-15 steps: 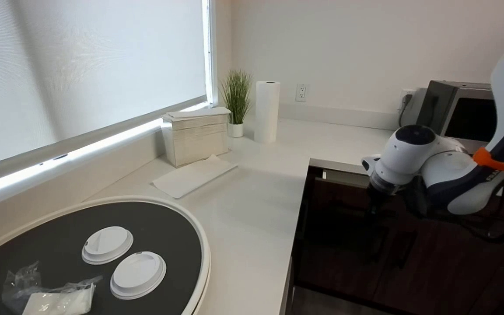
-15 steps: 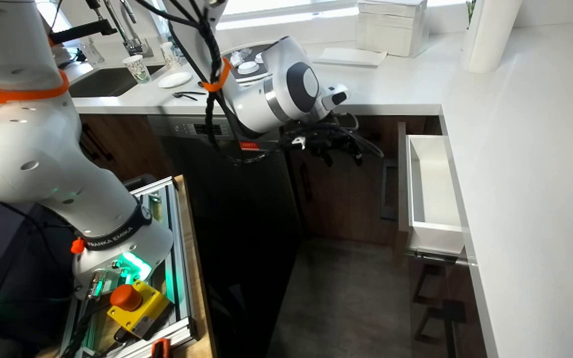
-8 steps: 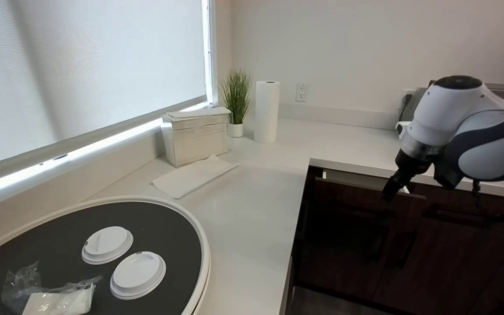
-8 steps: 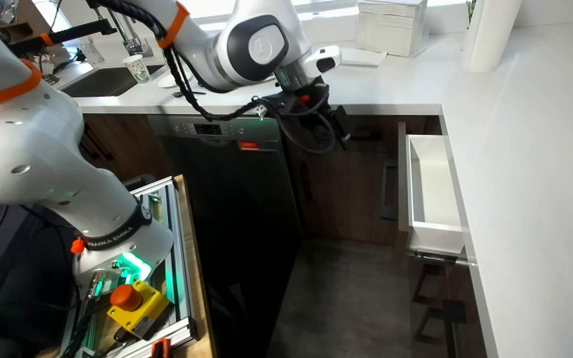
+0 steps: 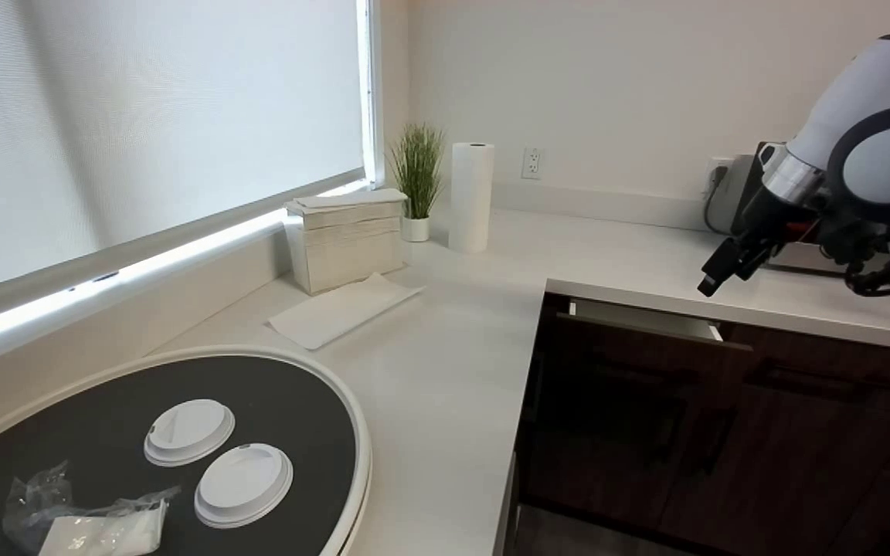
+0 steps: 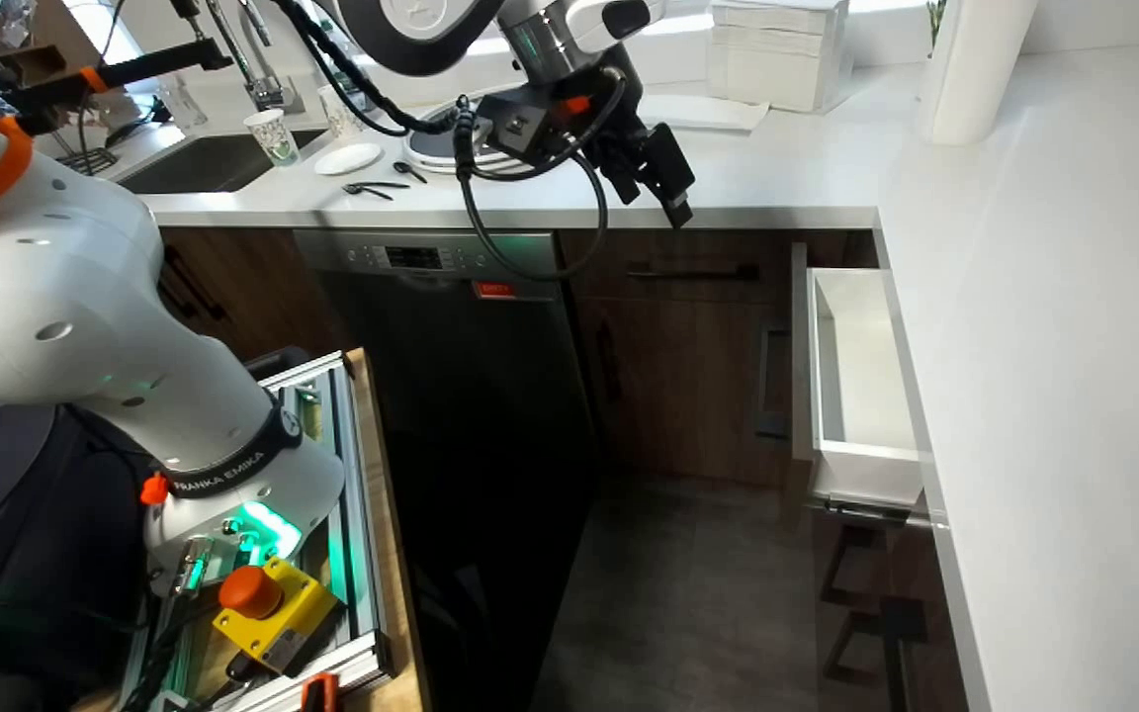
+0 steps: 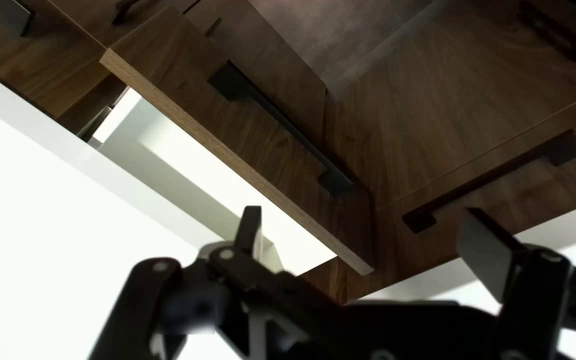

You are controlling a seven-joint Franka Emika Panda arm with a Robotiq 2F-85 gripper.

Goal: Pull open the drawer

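The drawer stands pulled out, its dark brown wooden front [image 6: 800, 376] apart from the cabinet and its whitish inner box [image 6: 861, 371] showing. In an exterior view its front [image 5: 646, 328] shows below the counter edge, and the wrist view shows its front [image 7: 178, 85] with a dark bar handle. My gripper [image 7: 363, 218] is open and empty, its fingers wide apart. It points down and is off the drawer, touching nothing that I can see. In both exterior views the gripper [image 5: 725, 279] [image 6: 655, 203] is raised to about the counter's edge height or above.
A shut drawer with a dark bar handle [image 6: 693, 272] sits around the corner from the open one. A dishwasher [image 6: 441, 366] is beside it. The white countertop [image 6: 1044, 346] runs above. A paper towel roll [image 5: 472, 197] and a round dark tray [image 5: 298, 386] stand on the counter.
My arm has risen, and the gripper has gone from below the counter edge to higher up, tilting as it went. The drawer stays open with no visible movement.
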